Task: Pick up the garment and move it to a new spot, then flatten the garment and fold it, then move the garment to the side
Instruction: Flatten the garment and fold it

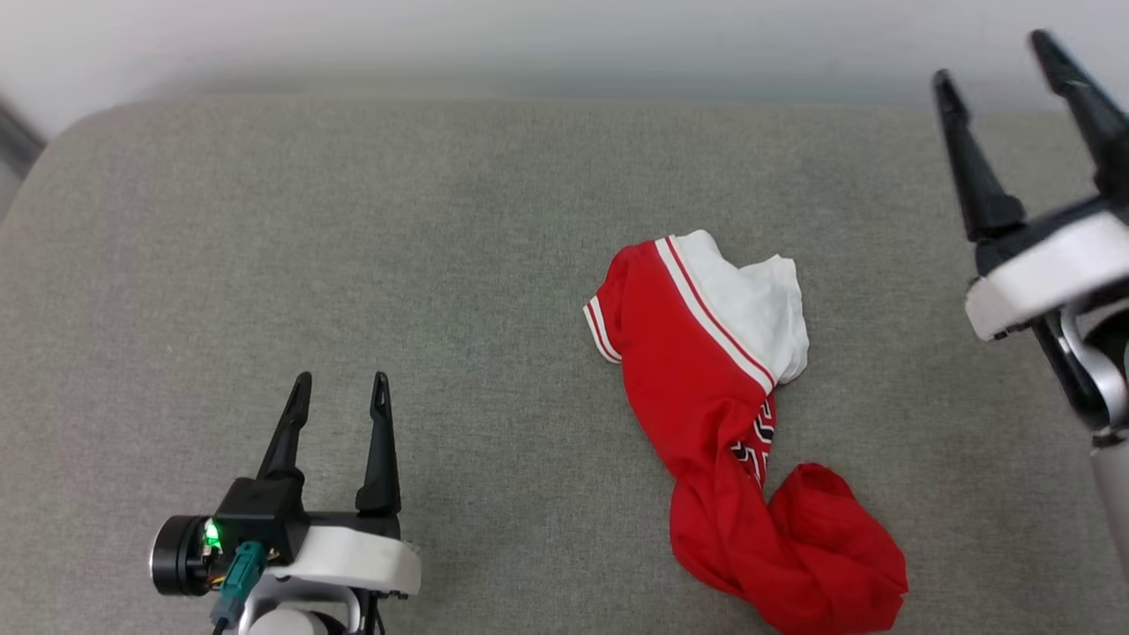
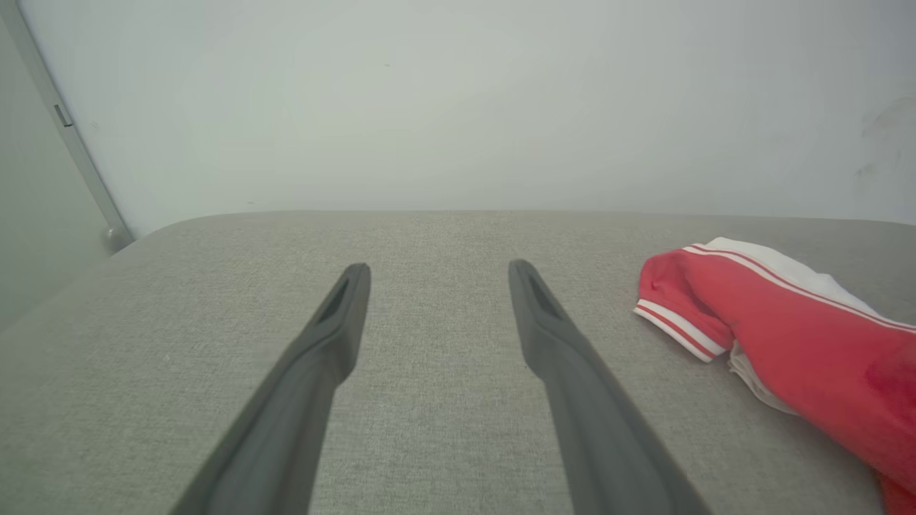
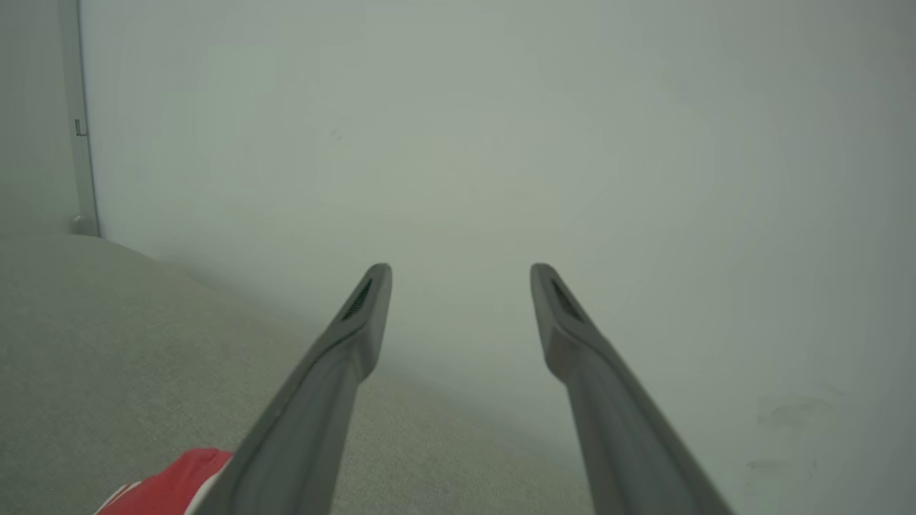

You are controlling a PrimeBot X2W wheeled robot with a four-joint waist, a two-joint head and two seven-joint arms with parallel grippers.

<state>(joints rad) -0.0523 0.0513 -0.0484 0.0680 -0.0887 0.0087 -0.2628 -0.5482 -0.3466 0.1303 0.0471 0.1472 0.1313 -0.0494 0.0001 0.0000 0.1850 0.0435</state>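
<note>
Head view: left pincer (image 1: pixel 342 379) and right pincer (image 1: pixel 991 57) gape wide, empty.

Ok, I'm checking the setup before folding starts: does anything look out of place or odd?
The shirt lies crumpled on the grey cushion: its red body is twisted like a rope and bunched at the near end, with a white sleeve flopped over. Nothing looks torn or spilled.

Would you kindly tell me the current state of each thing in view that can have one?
garment: crumpled and twisted, unfolded, lying on the grey surface, not held.
left pincer: open, empty, apart from the garment.
right pincer: open, empty, off to the garment's right, not touching it.
</note>
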